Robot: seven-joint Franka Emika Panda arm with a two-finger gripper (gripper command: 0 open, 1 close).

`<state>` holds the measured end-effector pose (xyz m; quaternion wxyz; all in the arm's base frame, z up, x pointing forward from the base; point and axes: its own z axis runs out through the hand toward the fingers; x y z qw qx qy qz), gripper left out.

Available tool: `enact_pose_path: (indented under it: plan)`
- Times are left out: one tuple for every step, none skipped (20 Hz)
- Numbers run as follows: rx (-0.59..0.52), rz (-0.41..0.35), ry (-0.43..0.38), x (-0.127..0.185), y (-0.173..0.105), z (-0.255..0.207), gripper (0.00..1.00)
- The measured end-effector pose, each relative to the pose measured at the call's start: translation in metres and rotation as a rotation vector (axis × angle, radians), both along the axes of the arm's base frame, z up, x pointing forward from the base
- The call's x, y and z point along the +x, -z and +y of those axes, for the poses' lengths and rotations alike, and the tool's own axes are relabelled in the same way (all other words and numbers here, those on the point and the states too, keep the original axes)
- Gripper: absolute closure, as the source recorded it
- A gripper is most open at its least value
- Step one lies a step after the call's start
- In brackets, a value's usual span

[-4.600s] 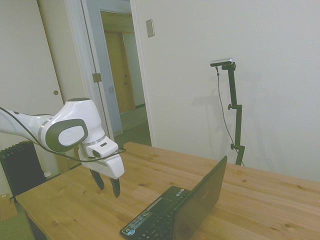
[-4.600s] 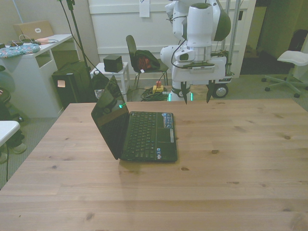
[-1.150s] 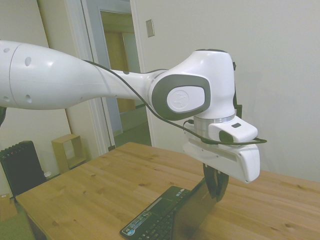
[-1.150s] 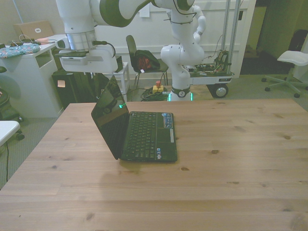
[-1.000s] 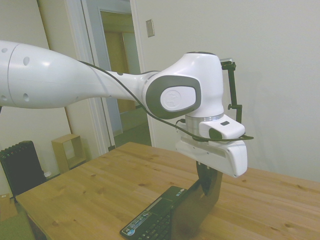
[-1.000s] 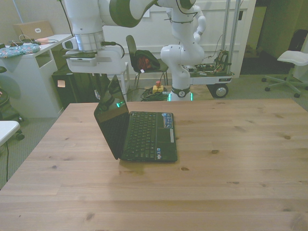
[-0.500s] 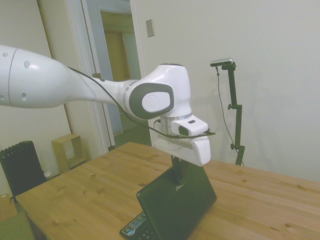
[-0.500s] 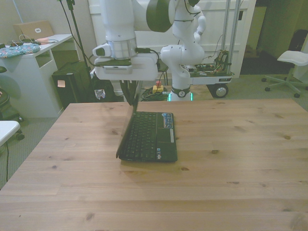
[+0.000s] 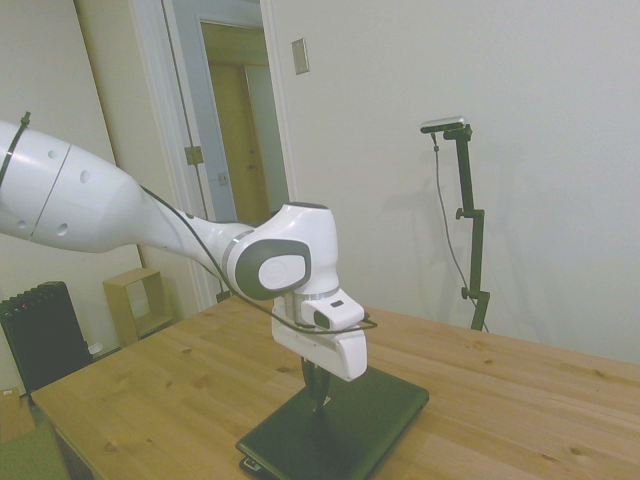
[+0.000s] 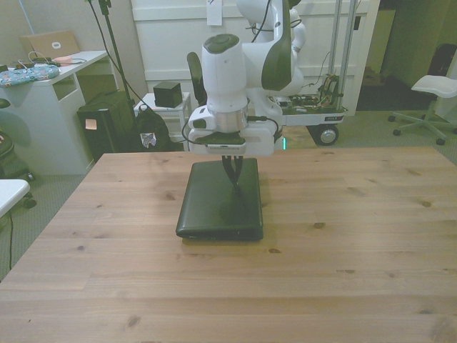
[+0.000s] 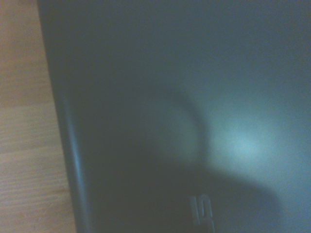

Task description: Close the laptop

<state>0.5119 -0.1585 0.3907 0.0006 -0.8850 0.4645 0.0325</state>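
The black laptop (image 10: 214, 207) lies on the wooden table (image 10: 357, 250) with its lid folded flat down, so the keyboard and the stickers are hidden. In the side view the laptop (image 9: 355, 430) is a flat dark slab near the table's near edge. My gripper (image 10: 235, 184) points straight down over the lid's rear half, and its fingers are shut with the tips resting on or just above the lid. The side view shows the gripper (image 9: 320, 402) standing on the lid's middle. The wrist view is filled by the laptop lid (image 11: 194, 97), with table wood along one side.
Wooden table (image 9: 550, 400) stretches wide on the front view's right of the laptop. Behind the table's far edge stand a dark chair (image 10: 203, 82), black boxes (image 10: 107, 121) and a white desk (image 10: 50, 86). The side view has a doorway (image 9: 240, 150) beyond the table.
The lid has gone from nearly upright half a second ago to flat down. My gripper has dropped with it and moved toward the front view's right.
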Motion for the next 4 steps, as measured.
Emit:
enact_pose_path:
  plan:
    - [0.000, -0.001, -0.003, 0.000, 0.001, 0.003, 1.00]
    - [-0.002, -0.011, -0.006, 0.002, -0.004, 0.006, 1.00]
    - [-0.006, -0.028, -0.010, 0.004, -0.013, 0.009, 1.00]
    - [-0.010, -0.050, -0.017, 0.006, -0.027, 0.014, 1.00]
